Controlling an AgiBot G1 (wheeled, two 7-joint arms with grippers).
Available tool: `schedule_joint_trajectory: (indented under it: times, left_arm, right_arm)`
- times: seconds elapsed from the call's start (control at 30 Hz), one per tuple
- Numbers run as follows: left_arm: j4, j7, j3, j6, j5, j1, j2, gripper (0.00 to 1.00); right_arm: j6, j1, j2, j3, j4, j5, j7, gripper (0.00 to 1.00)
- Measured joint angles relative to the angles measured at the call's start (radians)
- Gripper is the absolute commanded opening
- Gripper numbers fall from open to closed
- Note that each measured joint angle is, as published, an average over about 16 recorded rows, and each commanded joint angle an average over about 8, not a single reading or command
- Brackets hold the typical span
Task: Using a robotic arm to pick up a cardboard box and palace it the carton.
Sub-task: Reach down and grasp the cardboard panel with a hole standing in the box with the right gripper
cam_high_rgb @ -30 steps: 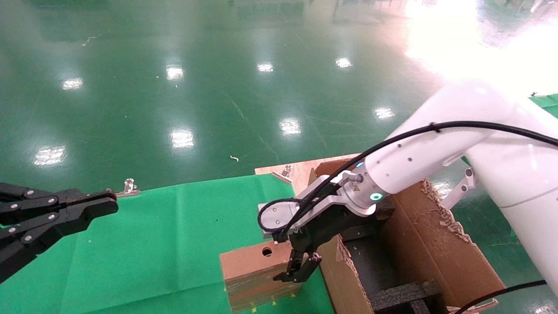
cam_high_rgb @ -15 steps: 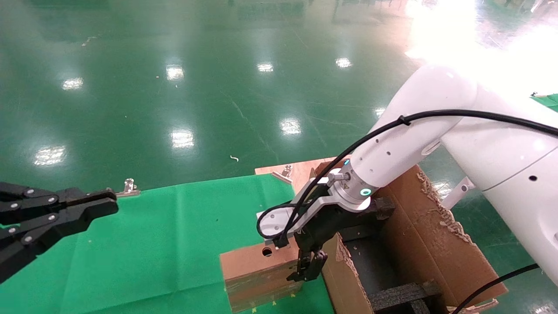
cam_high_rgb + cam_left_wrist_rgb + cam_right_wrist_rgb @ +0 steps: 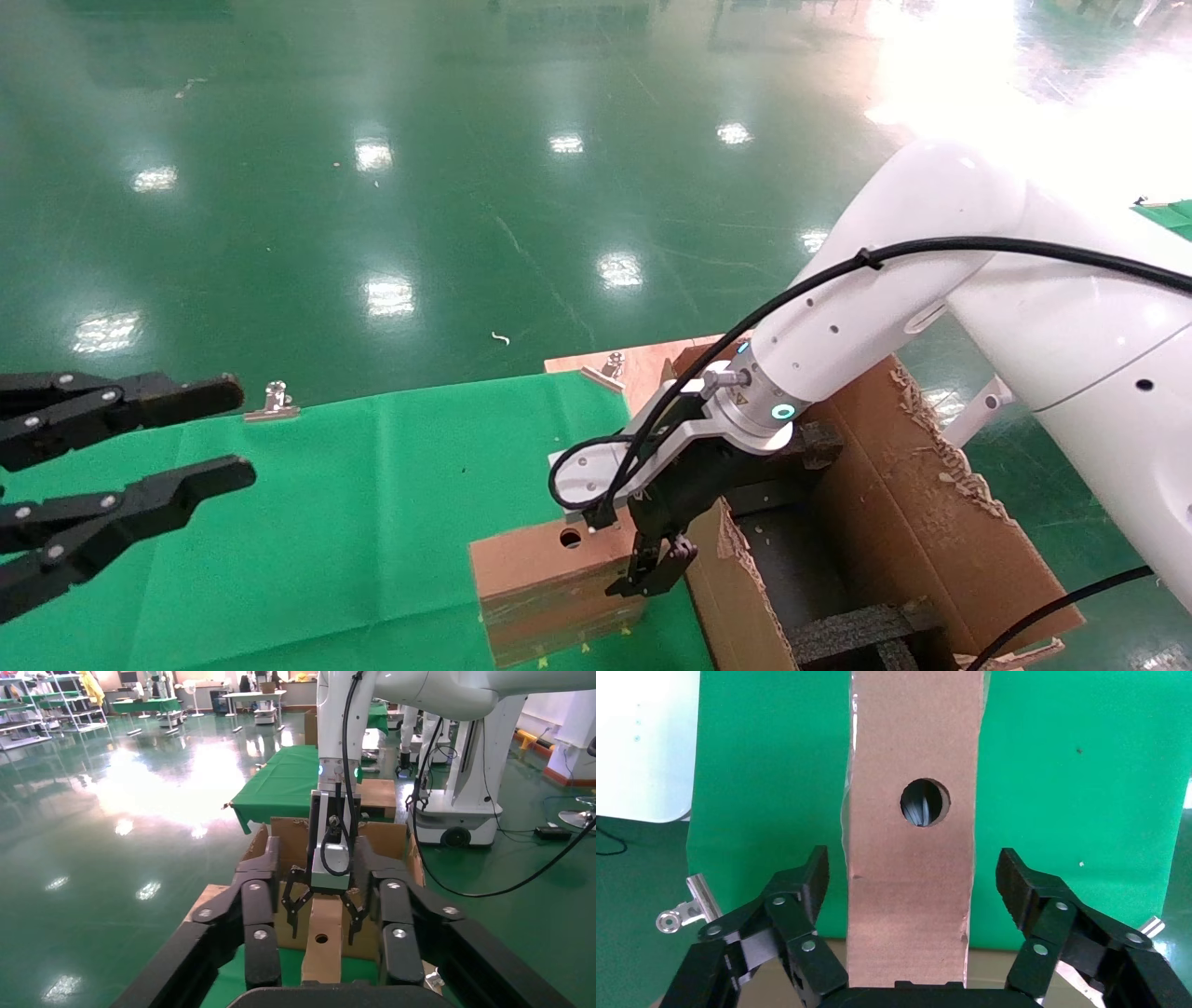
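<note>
Standing on the green cloth (image 3: pixel 372 522) beside the carton (image 3: pixel 931 540), the cardboard box (image 3: pixel 549 582) is not yet gripped; the right gripper (image 3: pixel 912 881) straddles it, jaws wide. Grasping, lifting and placing remain. The left gripper (image 3: pixel 140 447) hovers open, well apart.

Matt cardboard box (image 3: pixel 556 585) — glossy floor (image 3: pixel 447 205)
</note>
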Motion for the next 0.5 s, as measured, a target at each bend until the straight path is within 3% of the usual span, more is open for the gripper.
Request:
schedule_joint_trajectory:
  times: [0.5]
  left_arm:
    - [0.0,0.0,0.0,0.0,0.0,0.0,0.0,1.0]
  right_arm:
    - [-0.001,-0.005,0.002,0.007,0.003,0.0,0.0,0.0]
